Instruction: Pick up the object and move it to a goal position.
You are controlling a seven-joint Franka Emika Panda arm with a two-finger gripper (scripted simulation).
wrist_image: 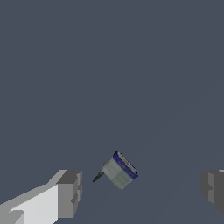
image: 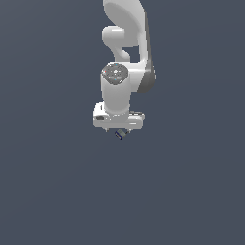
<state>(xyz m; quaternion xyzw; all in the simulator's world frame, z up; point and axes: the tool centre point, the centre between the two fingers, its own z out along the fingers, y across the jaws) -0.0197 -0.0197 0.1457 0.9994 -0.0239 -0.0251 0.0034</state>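
Between the wide-spread jaws — neither finger (wrist_image: 70, 192) touching it — the tilted object (wrist_image: 119, 170) lies free, ungrasped.

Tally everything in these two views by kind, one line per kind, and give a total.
Robot arm: 1
Gripper: 1, jaws wide apart, two grey fingertips in the wrist view
Small block, dark blue rim with grey-olive face: 1, between the fingers, touching neither
Total: 3
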